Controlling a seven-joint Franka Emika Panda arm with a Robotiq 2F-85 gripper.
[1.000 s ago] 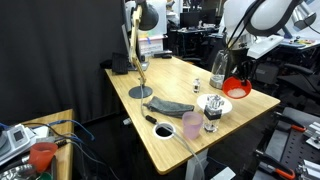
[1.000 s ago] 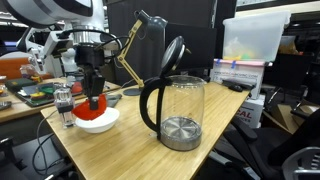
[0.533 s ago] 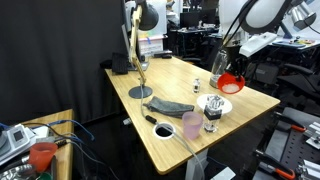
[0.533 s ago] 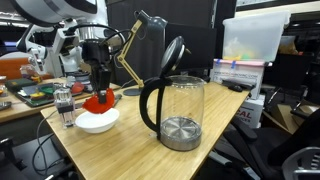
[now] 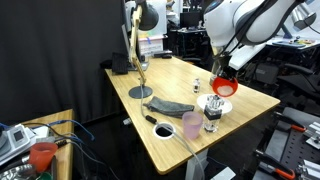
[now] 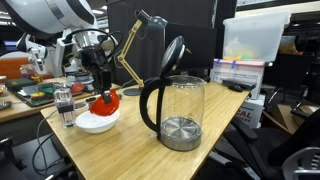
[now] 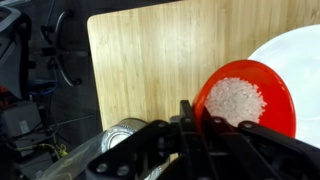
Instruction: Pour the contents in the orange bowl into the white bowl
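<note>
Not far from the near corner of the tabletop in an exterior view, a translucent pink cup stands upright. It is close to the edge that runs away toward the picture's right. A clear glass stands just beside it along the same edge. Further in from that edge, toward the middle of the tabletop, lies a flat dark thing; what it is cannot be told.

Beyond the glass, further along that edge toward its far corner, the white bowl sits upright on the wood. The orange bowl hangs just over it, off the tabletop and tilted, its low side toward the white bowl. Whether the two touch cannot be told. The claw reaches down from above and is clamped on the orange bowl's rim. In the wrist view its dark fingers pinch the side of the rim nearest that camera. A patch of white grains lies in the bottom of the orange bowl, and the white bowl shows as a pale curve behind it.

Past the bowls, near the far right edge, stands a glass kettle with a black handle and its lid tipped up, apart from the white bowl. A desk lamp has its round base by the opposite edge, and its stem rises toward the far side of the tabletop.
</note>
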